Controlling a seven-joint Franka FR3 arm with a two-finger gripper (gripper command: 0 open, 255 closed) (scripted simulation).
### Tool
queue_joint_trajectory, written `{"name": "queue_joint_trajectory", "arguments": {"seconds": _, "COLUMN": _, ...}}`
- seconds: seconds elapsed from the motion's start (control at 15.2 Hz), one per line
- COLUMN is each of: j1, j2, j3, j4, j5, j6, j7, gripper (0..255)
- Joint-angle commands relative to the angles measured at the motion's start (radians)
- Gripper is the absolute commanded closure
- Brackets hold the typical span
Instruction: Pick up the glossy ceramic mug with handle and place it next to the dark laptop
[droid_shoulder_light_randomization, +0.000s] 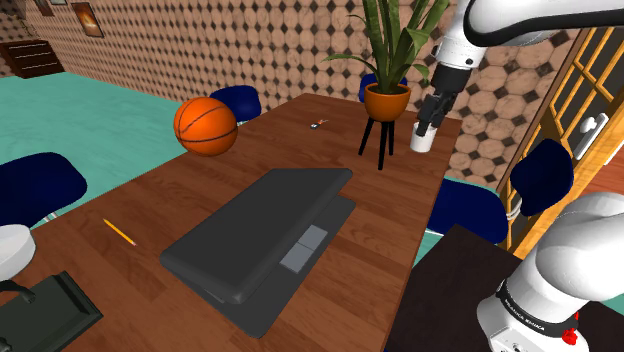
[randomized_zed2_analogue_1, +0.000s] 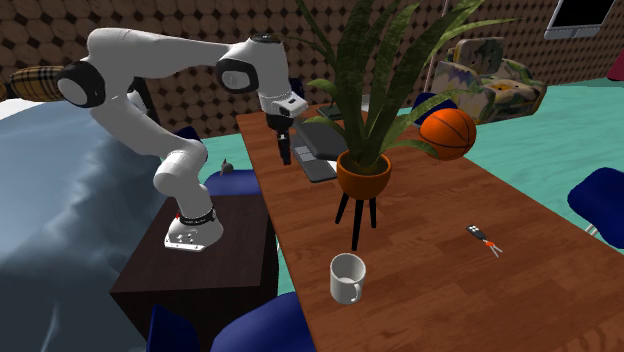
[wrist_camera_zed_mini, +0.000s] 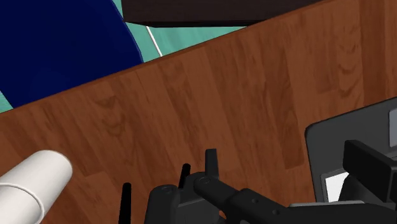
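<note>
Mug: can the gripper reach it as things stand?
Likely yes: gripper hangs above the table; white mug stands free near its edge; potted plant is beside the path, not across it.

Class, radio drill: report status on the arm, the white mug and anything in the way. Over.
Gripper over the table near the laptop, clear of the white mug. Mug upright, untouched. Potted plant between mug and laptop, may crowd the carry.

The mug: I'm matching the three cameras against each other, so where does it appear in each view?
Shoulder view: the mug at the table's far end, right of the potted plant.
Second exterior view: the mug low in the middle, in front of the potted plant.
Wrist view: the mug on the table, towards the blue chair.
Shared landmark: the blue chair at the table's edge.
</note>
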Motion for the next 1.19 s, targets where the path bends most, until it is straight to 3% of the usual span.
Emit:
{"name": "queue_joint_trajectory", "arguments": {"seconds": 0.0, "j1": -0.012, "j2": 0.046, "j3": -0.024, "j4": 0.007, "j5": -0.020, "j6": 0.045, "j7": -0.026, "gripper": 0}}
{"name": "queue_joint_trajectory", "arguments": {"seconds": 0.59, "j1": -0.054, "j2": 0.285, "j3": -0.136, "j4": 0.068, "j5": -0.074, "j6": 0.254, "j7": -0.140, "gripper": 0}}
{"name": "queue_joint_trajectory", "arguments": {"seconds": 1.12, "j1": -0.079, "j2": 0.536, "j3": -0.231, "j4": 0.199, "j5": -0.049, "j6": 0.401, "j7": -0.255, "gripper": 0}}
